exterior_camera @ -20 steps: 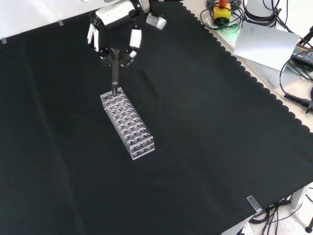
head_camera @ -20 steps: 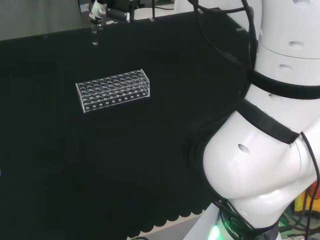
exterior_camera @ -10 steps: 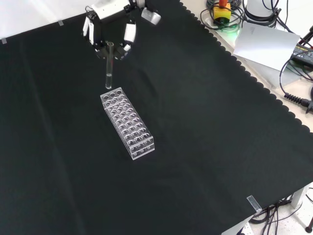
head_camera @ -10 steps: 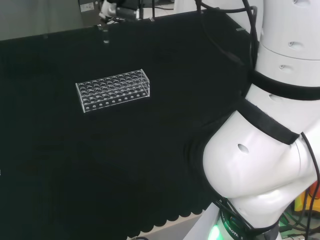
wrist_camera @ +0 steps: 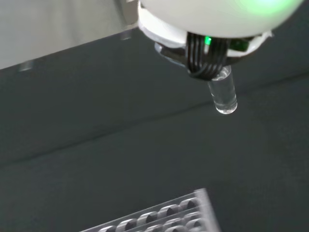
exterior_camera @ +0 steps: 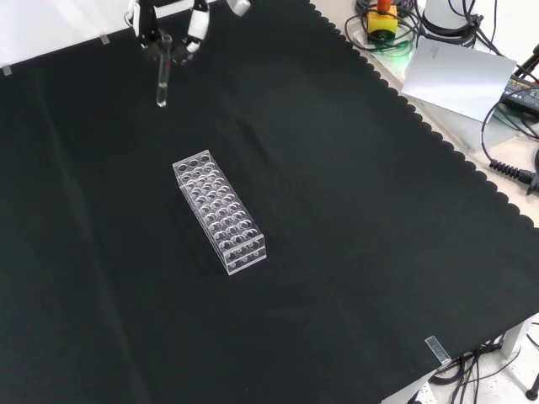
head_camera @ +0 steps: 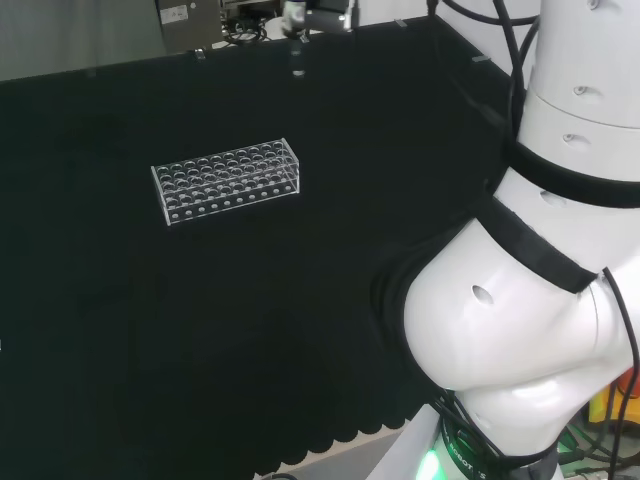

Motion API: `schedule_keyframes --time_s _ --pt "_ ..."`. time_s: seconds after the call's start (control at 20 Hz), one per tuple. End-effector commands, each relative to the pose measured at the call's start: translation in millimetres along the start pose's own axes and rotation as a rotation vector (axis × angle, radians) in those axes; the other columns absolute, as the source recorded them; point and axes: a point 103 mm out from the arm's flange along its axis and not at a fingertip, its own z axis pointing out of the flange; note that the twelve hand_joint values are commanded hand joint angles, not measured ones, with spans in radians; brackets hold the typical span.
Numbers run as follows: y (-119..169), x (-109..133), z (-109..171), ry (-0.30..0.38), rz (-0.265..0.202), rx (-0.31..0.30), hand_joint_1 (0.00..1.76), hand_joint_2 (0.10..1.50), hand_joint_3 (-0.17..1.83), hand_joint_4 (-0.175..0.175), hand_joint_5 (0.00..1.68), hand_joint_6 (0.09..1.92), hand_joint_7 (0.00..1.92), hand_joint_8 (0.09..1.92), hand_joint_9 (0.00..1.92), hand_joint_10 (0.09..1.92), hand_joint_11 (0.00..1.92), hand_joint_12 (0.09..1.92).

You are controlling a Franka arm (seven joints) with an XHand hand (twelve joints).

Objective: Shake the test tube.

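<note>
Robot hand pinches test tube; tube hangs below it.

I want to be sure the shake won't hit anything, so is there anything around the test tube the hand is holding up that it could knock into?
Nothing visible does. The hand holds the test tube by its top, lifted clear of the rack, which stands apart on the black cloth. No other ware shows near the tube.
</note>
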Motion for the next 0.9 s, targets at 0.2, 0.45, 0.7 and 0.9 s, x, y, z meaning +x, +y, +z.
schedule_keyframes --time_s 0.2,0.45,0.7,0.9 --pt "15.5 -66.8 -17.6 -0.079 0.154 -0.042 1.43 0.59 0.70 -0.175 1.31 0.57 1.42 0.57 1.30 0.59 0.85 1.24" --pt "13.6 -45.1 -9.1 -0.050 0.109 -0.027 1.43 0.59 0.70 -0.175 1.31 0.57 1.42 0.57 1.30 0.58 0.85 1.24" --pt "6.9 8.8 9.0 0.007 0.031 0.009 1.43 0.59 0.70 -0.175 1.31 0.57 1.42 0.57 1.30 0.58 0.85 1.24" --pt "-1.6 59.8 20.3 0.058 -0.052 0.038 1.43 0.59 0.70 -0.175 1.31 0.57 1.42 0.57 1.30 0.58 0.85 1.24"
